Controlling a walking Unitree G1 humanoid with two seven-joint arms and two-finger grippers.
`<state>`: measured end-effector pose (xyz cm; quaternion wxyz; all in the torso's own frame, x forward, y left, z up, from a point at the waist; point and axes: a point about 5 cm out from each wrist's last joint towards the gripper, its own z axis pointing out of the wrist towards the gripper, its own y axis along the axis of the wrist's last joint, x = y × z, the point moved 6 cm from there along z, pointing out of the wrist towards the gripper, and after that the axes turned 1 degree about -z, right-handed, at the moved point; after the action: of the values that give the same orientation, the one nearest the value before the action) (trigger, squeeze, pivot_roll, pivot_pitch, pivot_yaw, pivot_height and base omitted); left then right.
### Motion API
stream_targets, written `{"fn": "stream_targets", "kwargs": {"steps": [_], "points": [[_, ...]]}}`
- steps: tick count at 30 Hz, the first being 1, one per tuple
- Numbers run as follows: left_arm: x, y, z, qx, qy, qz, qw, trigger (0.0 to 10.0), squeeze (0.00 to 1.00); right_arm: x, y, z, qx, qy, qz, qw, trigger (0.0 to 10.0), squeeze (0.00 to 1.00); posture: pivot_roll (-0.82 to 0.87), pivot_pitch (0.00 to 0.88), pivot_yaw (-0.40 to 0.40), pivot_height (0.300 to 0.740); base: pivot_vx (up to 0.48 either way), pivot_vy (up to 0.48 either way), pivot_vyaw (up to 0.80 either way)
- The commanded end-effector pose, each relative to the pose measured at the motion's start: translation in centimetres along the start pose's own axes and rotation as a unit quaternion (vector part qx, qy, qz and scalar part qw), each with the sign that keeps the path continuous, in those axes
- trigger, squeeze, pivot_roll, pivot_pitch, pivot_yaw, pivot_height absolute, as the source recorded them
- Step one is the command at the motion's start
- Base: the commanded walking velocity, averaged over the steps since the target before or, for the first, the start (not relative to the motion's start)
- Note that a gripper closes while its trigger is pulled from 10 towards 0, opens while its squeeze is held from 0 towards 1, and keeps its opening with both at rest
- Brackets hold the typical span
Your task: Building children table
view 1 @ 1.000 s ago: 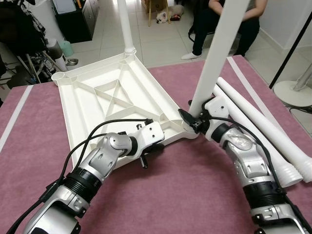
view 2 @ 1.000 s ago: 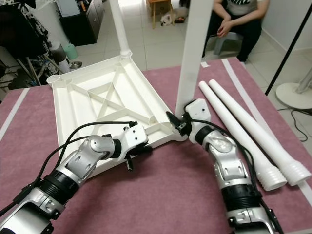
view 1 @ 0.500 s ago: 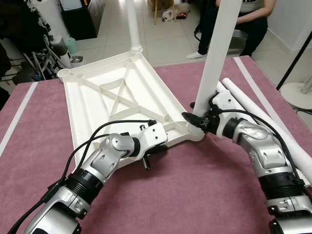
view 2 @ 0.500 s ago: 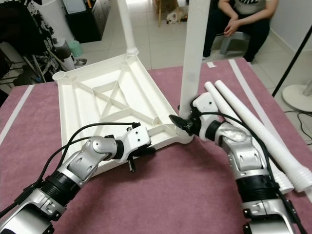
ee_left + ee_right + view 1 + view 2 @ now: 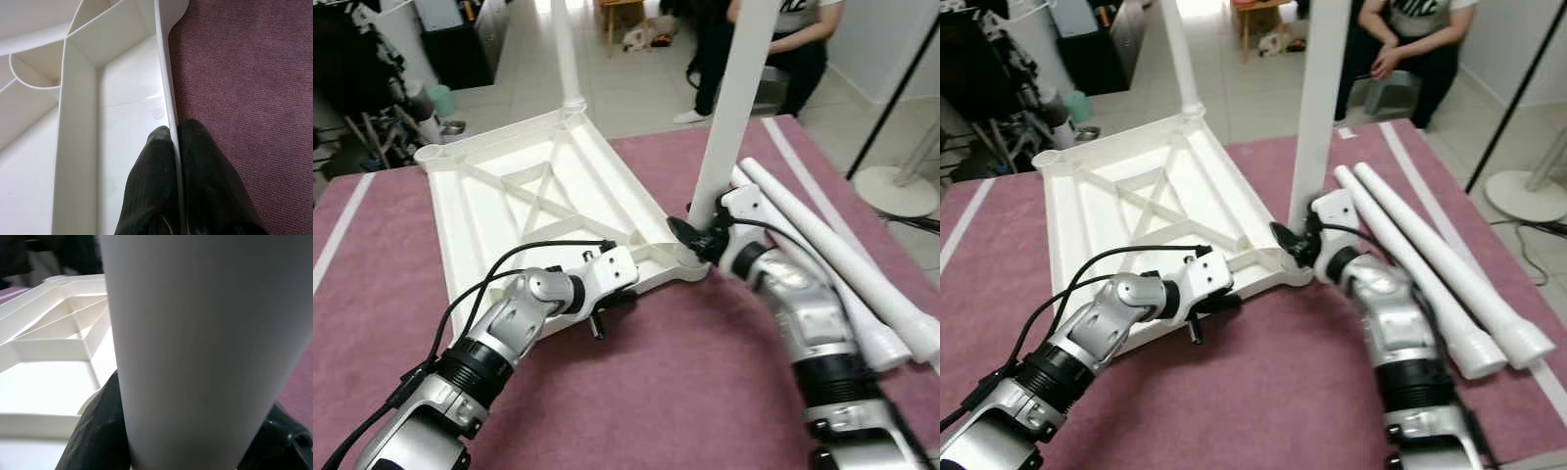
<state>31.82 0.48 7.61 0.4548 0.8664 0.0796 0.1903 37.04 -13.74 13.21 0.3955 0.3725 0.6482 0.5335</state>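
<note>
A white plastic tabletop (image 5: 524, 201) lies upside down on the maroon carpeted surface, ribs facing up. One white leg (image 5: 566, 59) stands in its far corner. A second white leg (image 5: 729, 108) stands upright at the near right corner, and my right gripper (image 5: 690, 235) is shut on its base. My left gripper (image 5: 172, 147) is shut on the tabletop's near rim (image 5: 166, 98), one finger on each side. Two loose white legs (image 5: 1420, 259) lie on the carpet to the right of my right arm.
A seated person (image 5: 1410, 49) is at the far right on the tiled floor. A dark cabinet (image 5: 460, 39) and cluttered gear (image 5: 362, 88) stand at the far left. A fan base (image 5: 891, 186) sits at the right. White tape strips (image 5: 337, 235) cross the carpet.
My right arm has tilted the held leg a little while keeping its grip; the camera shifted slightly. My left gripper stays clamped on the rim.
</note>
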Motion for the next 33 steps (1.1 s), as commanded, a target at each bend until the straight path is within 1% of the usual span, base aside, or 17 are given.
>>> {"fn": "stream_targets", "kwargs": {"steps": [1, 4, 5, 7, 8, 10, 11, 12, 13, 15, 16, 17, 21, 23, 27, 30, 33], "points": [[1.3, -0.2, -0.6, 0.009, 0.041, 0.018, 0.999, 10.0, 0.0, -1.0, -9.4, -2.2, 0.168, -0.063, 0.037, 0.983, 10.0, 0.0, -0.09, 0.0, 0.175, 0.74, 0.0, 0.0, 0.0], [1.3, -0.2, -0.6, 0.009, 0.042, 0.018, 0.999, 10.0, 0.0, -1.2, -9.5, -2.2, 0.169, -0.078, 0.042, 0.982, 10.0, 0.0, -0.09, 0.0, 0.175, 0.74, 0.0, 0.0, 0.0], [1.4, -0.2, -0.6, 0.009, 0.042, 0.018, 0.999, 10.0, 0.0, -1.3, -9.8, -2.2, 0.172, -0.095, 0.045, 0.98, 10.0, 0.0, -0.09, 0.0, 0.179, 0.74, 0.0, 0.0, 0.0], [1.4, -0.2, -0.6, 0.009, 0.042, 0.018, 0.999, 10.0, 0.0, -1.3, -9.8, -2.2, 0.172, -0.095, 0.045, 0.98, 10.0, 0.0, -0.09, 0.0, 0.179, 0.74, 0.0, 0.0, 0.0], [1.4, -0.2, -0.6, 0.009, 0.042, 0.018, 0.999, 10.0, 0.0, -1.6, -9.8, -2.0, 0.174, -0.123, 0.038, 0.976, 10.0, 0.0, -0.09, 0.0, 0.179, 0.74, 0.0, 0.0, 0.0], [1.4, -0.2, -0.6, 0.009, 0.042, 0.018, 0.999, 10.0, 0.0, -1.6, -9.8, -2.0, 0.174, -0.123, 0.038, 0.976, 10.0, 0.0, -0.09, 0.0, 0.179, 0.74, 0.0, 0.0, 0.0], [1.4, -0.2, -0.6, 0.008, 0.042, 0.018, 0.999, 10.0, 0.0, -1.8, -9.8, -1.8, 0.177, -0.154, 0.02, 0.972, 10.0, 0.0, -0.09, 0.0, 0.173, 0.74, 0.0, 0.0, 0.0], [1.4, -0.2, -0.6, 0.008, 0.042, 0.018, 0.999, 10.0, 0.0, -1.8, -9.8, -1.8, 0.177, -0.154, 0.02, 0.972, 10.0, 0.0, -0.09, 0.0, 0.173, 0.74, 0.0, 0.0, 0.0], [1.4, -0.1, -0.6, 0.008, 0.042, 0.017, 0.999, 10.0, 0.0, -1.8, -9.8, -1.8, 0.179, -0.181, 0.008, 0.967, 10.0, 0.0, -0.09, 0.0, 0.17, 0.74, 0.0, 0.0, 0.0], [1.4, -0.1, -0.6, 0.008, 0.042, 0.017, 0.999, 10.0, 0.0, -1.8, -9.8, -1.8, 0.179, -0.181, 0.008, 0.967, 10.0, 0.0, -0.09, 0.0, 0.17, 0.74, 0.0, 0.0, 0.0], [1.4, -0.1, -0.5, 0.007, 0.043, 0.016, 0.999, 10.0, 0.0, -1.5, -9.9, -1.7, 0.179, -0.207, -0.002, 0.962, 10.0, 0.0, -0.09, 0.0, 0.166, 0.74, 0.0, 0.0, 0.0], [1.4, -0.1, -0.5, 0.007, 0.043, 0.016, 0.999, 10.0, 0.0, -1.5, -9.9, -1.7, 0.179, -0.207, -0.002, 0.962, 10.0, 0.0, -0.09, 0.0, 0.166, 0.74, 0.0, 0.0, 0.0], [1.3, 0.4, -0.4, -0.004, 0.048, 0.02, 0.999, 10.0, 0.0, -0.3, -9.1, -1.4, 0.157, -0.238, -0.034, 0.958, 10.0, 0.0, -0.09, 0.0, 0.164, 0.74, 0.0, 0.0, 0.0], [1.3, 0.7, -0.5, -0.009, 0.048, 0.021, 0.999, 10.0, 0.0, 0.3, -8.4, -1.0, 0.138, -0.23, -0.039, 0.963, 10.0, 0.0, -0.09, 0.0, 0.163, 0.74, 0.0, 0.0, 0.0], [1.4, 1.0, -0.5, -0.014, 0.05, 0.023, 0.998, 10.0, 0.0, 0.6, -7.7, -1.0, 0.118, -0.224, -0.054, 0.966, 10.0, 0.0, -0.09, 0.0, 0.16, 0.74, 0.0, 0.0, 0.0], [1.4, 1.3, -0.5, -0.019, 0.052, 0.024, 0.998, 10.0, 0.0, 1.0, -7.2, -1.4, 0.091, -0.213, -0.08, 0.97, 10.0, 0.0, -0.09, 0.0, 0.156, 0.74, 0.0, 0.0, 0.0], [1.4, 1.3, -0.5, -0.02, 0.053, 0.024, 0.998, 10.0, 0.0, 1.1, -7.2, -1.9, 0.08, -0.212, -0.085, 0.97, 10.0, 0.0, -0.09, 0.0, 0.156, 0.74, 0.0, 0.0, 0.0]]}}
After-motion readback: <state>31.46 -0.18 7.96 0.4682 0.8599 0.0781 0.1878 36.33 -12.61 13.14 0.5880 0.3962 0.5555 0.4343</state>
